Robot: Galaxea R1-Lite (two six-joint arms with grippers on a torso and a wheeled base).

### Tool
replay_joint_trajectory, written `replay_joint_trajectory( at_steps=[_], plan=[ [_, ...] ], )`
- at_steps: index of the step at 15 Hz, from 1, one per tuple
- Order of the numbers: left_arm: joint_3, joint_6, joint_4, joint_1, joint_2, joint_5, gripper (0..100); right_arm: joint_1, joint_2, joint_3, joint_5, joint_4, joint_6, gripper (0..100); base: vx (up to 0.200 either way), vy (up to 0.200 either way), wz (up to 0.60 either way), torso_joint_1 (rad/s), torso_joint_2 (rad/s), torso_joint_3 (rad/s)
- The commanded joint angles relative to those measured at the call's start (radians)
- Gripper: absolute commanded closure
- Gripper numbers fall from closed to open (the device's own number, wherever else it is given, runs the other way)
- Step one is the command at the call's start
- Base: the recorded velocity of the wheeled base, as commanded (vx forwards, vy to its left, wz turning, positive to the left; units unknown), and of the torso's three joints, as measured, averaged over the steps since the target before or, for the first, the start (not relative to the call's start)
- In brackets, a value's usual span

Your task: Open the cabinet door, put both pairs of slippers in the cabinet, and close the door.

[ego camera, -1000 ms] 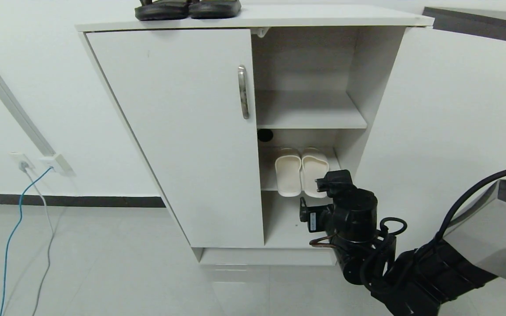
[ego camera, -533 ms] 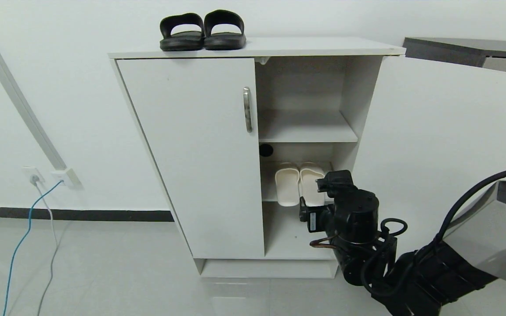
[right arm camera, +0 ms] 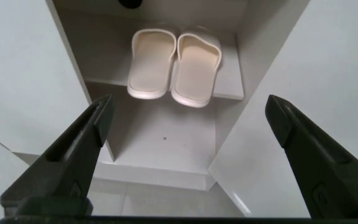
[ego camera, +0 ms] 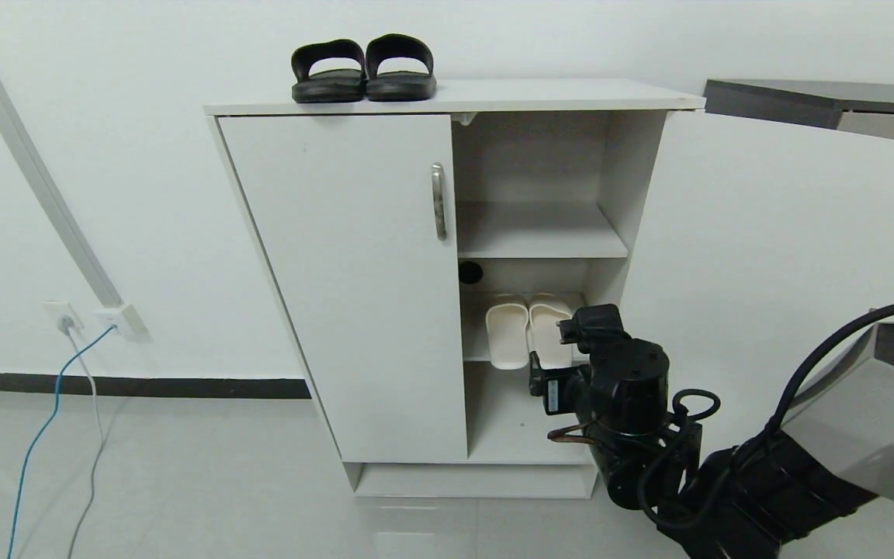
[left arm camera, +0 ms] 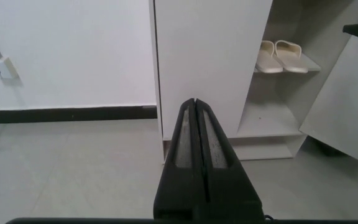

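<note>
A pair of black slippers (ego camera: 363, 70) stands on top of the white cabinet (ego camera: 556, 93), above its shut left door (ego camera: 338, 272). The right door (ego camera: 765, 256) is swung wide open. A pair of white slippers (ego camera: 528, 330) (right arm camera: 174, 68) (left arm camera: 283, 56) lies side by side on the middle shelf inside. My right gripper (right arm camera: 189, 102) is open, fingers far apart, in front of that shelf and a little below it, holding nothing. My right wrist (ego camera: 621, 388) hangs before the open half. My left gripper (left arm camera: 194, 109) is shut and empty, low above the floor, facing the left door.
The left door has a metal handle (ego camera: 438, 200). An upper shelf (ego camera: 536, 233) and a bottom compartment (ego camera: 509, 419) lie behind the open door. Wall sockets with blue and grey cables (ego camera: 94, 318) sit to the left. A grey unit (ego camera: 819, 101) stands behind the open door.
The head camera has shifted: the cabinet now sits lower and smaller in the picture, with the black slippers fully in sight. The right arm keeps its place before the open half.
</note>
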Motion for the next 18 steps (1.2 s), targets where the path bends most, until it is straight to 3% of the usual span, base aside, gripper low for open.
replay_joint_trajectory(
  at_steps=[1, 16, 18],
  plan=[
    [0.0, 0.0, 0.0, 0.0, 0.001, 0.0, 100, 0.003, 0.004, 0.001, 0.0, 0.0, 0.0, 0, 0.0, 0.2, 0.0, 0.007, 0.01, 0.002],
    [0.0, -0.002, 0.0, 0.0, 0.001, 0.0, 100, -0.018, 0.001, 0.043, 0.011, -0.093, -0.032, 0, 0.0, 0.2, 0.0, 0.004, 0.0, 0.002],
    [0.0, 0.0, 0.0, 0.0, 0.001, 0.0, 100, -0.034, 0.003, 0.046, 0.016, -0.106, -0.063, 0, 0.0, 0.0, 0.0, 0.0, 0.0, 0.0]
  ],
)
